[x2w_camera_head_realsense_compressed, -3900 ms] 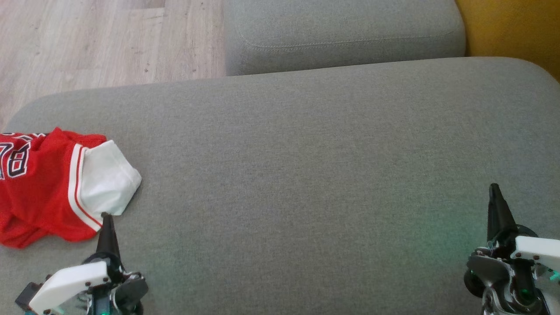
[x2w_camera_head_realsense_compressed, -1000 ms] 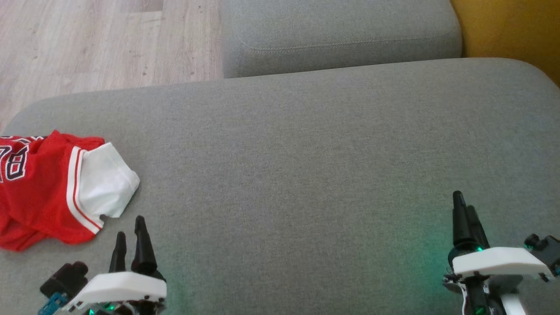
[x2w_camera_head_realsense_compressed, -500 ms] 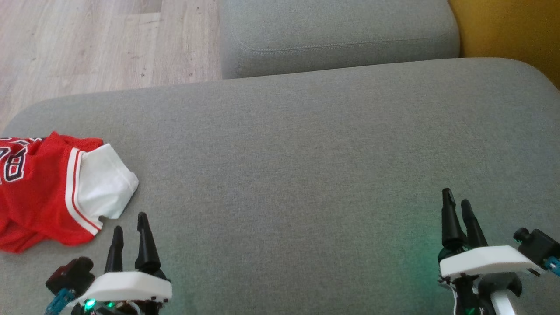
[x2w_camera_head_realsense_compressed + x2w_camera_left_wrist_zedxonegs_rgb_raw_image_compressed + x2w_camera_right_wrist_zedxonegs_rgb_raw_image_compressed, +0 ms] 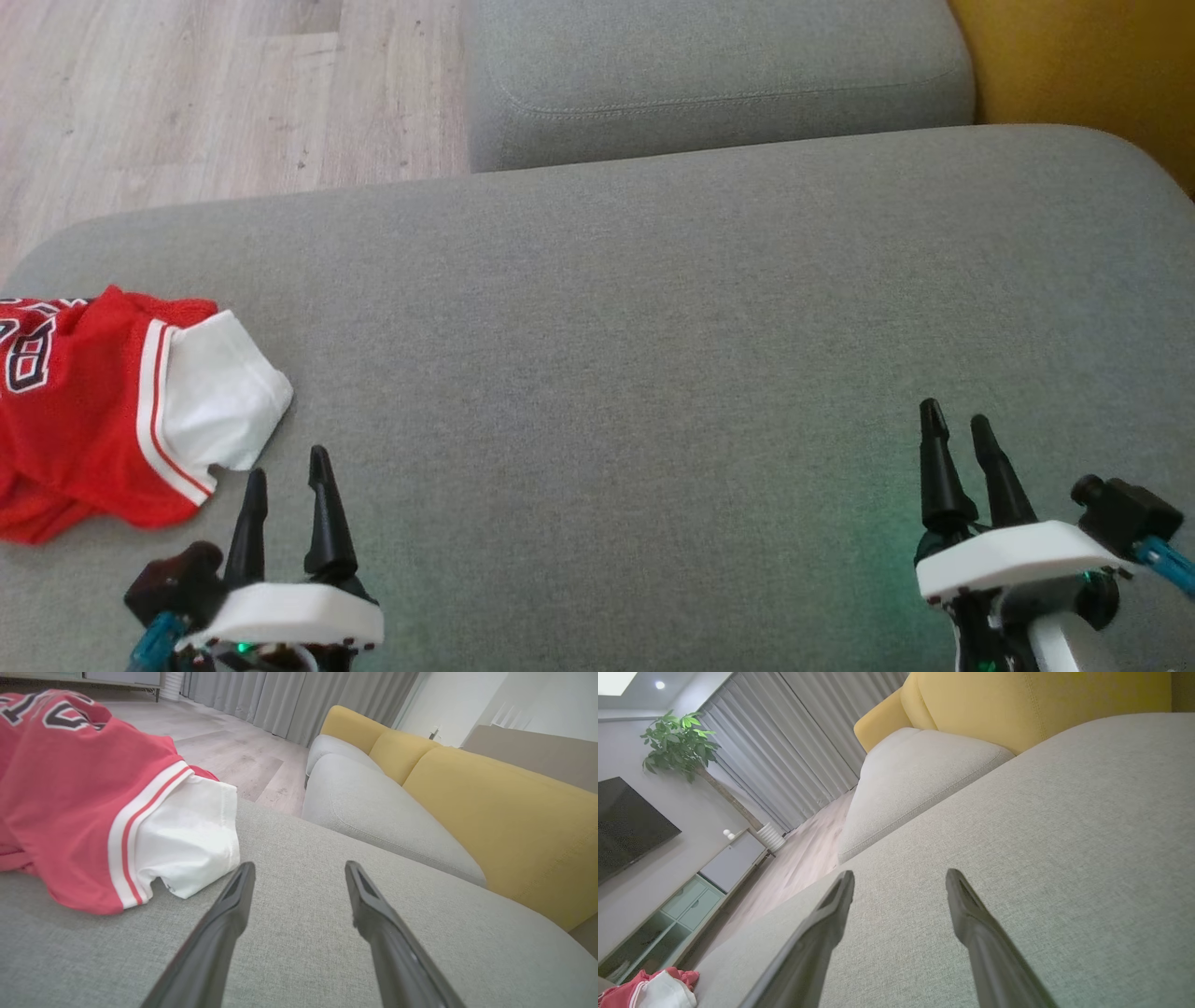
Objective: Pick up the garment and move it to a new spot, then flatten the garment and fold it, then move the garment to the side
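A crumpled red mesh jersey point(image 4: 75, 420) with a white sleeve point(image 4: 219, 392) lies at the left end of a broad grey fabric sofa seat point(image 4: 653, 308). The robot's left hand point(image 4: 287, 465) hovers just beside the sleeve, fingers spread and empty; the right hand point(image 4: 954, 414), likewise released, hangs well apart near the seat's right end

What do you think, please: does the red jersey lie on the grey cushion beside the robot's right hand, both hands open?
Not quite: the head view shows the red jersey lying beside the left hand, not the right hand. It does lie on the grey cushion, and both hands are open.
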You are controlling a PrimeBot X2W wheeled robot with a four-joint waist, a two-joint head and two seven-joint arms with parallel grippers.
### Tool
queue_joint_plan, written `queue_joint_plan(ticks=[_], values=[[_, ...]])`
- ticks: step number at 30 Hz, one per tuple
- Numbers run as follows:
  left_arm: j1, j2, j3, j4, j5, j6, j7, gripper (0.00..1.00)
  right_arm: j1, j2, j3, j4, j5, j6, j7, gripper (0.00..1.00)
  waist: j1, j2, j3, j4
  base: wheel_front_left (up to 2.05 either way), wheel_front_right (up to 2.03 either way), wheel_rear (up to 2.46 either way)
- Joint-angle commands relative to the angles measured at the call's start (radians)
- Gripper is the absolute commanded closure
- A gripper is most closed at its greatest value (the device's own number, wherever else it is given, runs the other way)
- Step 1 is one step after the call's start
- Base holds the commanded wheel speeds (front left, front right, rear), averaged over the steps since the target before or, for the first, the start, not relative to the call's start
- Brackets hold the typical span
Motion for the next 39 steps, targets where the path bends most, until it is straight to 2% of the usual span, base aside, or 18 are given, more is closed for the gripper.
queue_joint_plan(ticks=[1,23,35,39], values=[[-0.023,0.015,0.020,-0.035,0.035,0.006,-0.017,0.00,-0.060,-0.008,0.025,-0.040,-0.032,-0.001,-0.015,0.00,0.0000,0.0000,0.000,0.000,0.00,0.00,0.00],[-0.024,0.011,0.009,-0.013,0.261,0.028,-0.082,0.00,-0.061,-0.010,0.057,-0.047,-0.279,-0.001,-0.040,0.00,0.0000,0.0000,-0.006,-0.001,0.00,0.00,0.00],[-0.029,0.003,0.006,0.006,0.350,0.028,-0.117,0.00,-0.061,-0.010,0.078,-0.048,-0.391,-0.001,-0.070,0.00,0.0000,0.0000,-0.008,-0.004,0.00,0.00,0.00],[-0.031,0.003,0.007,0.006,0.355,0.029,-0.118,0.00,-0.060,-0.010,0.081,-0.048,-0.393,-0.001,-0.072,0.00,0.0000,0.0000,-0.005,-0.005,0.00,0.00,0.00]])
